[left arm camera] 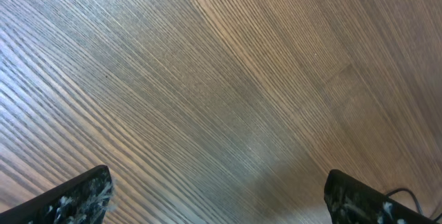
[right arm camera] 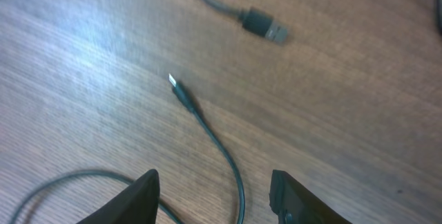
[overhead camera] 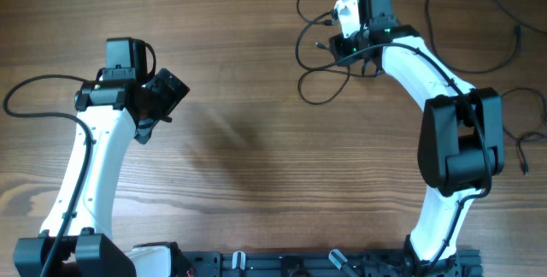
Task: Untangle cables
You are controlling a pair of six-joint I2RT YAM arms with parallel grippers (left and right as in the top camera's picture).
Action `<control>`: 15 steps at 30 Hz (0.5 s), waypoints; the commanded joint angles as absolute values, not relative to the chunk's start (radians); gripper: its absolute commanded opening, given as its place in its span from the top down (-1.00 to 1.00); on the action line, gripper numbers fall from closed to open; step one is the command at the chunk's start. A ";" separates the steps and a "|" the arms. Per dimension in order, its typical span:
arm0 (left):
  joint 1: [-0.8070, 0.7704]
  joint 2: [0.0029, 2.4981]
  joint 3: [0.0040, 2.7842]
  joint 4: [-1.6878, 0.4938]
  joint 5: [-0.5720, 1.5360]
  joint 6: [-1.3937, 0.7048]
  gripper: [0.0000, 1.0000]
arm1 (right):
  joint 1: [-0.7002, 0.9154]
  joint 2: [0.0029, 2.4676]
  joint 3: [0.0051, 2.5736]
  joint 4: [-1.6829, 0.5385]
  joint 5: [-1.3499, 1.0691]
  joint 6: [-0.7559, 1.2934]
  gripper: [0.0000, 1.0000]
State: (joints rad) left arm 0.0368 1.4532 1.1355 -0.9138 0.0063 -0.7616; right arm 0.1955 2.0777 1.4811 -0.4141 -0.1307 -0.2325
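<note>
Thin black cables (overhead camera: pixel 318 46) lie looped on the wooden table at the back right, around my right gripper (overhead camera: pixel 342 44). In the right wrist view the right gripper (right arm camera: pixel 214 200) is open, with one thin cable (right arm camera: pixel 224 155) running between its fingers to a small plug end (right arm camera: pixel 178 88). A second cable ends in a larger USB plug (right arm camera: pixel 262 25) farther off. More thin cable (overhead camera: pixel 513 33) loops at the far right. My left gripper (overhead camera: pixel 162 97) is open over bare wood at the left (left arm camera: pixel 217 196), holding nothing.
The thicker black arm cable (overhead camera: pixel 38 97) loops at the left of the left arm. The arm bases and a black rail (overhead camera: pixel 299 264) sit along the front edge.
</note>
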 commanded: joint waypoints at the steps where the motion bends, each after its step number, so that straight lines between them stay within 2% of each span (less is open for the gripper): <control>1: 0.041 1.453 1.129 -0.908 0.010 -0.771 -1.00 | 0.196 2.099 1.438 -0.393 -0.132 -0.315 -0.04; 5: 0.041 1.453 1.129 -0.905 0.010 -0.771 -1.00 | 0.196 2.123 1.415 -0.362 -0.128 -0.340 0.03; 9: 0.041 1.453 1.129 -0.905 0.010 -0.771 -1.00 | 0.196 2.153 1.412 -0.327 -0.094 -0.339 0.38; 15: 0.041 1.453 1.129 -0.905 0.010 -0.771 -1.00 | 0.196 2.215 1.412 -0.243 -0.040 -0.340 0.33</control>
State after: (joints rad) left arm 0.0368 1.4532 1.1355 -0.9073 0.0063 -0.7616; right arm 0.1955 2.1601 1.4197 -0.2630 -0.0937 -0.3206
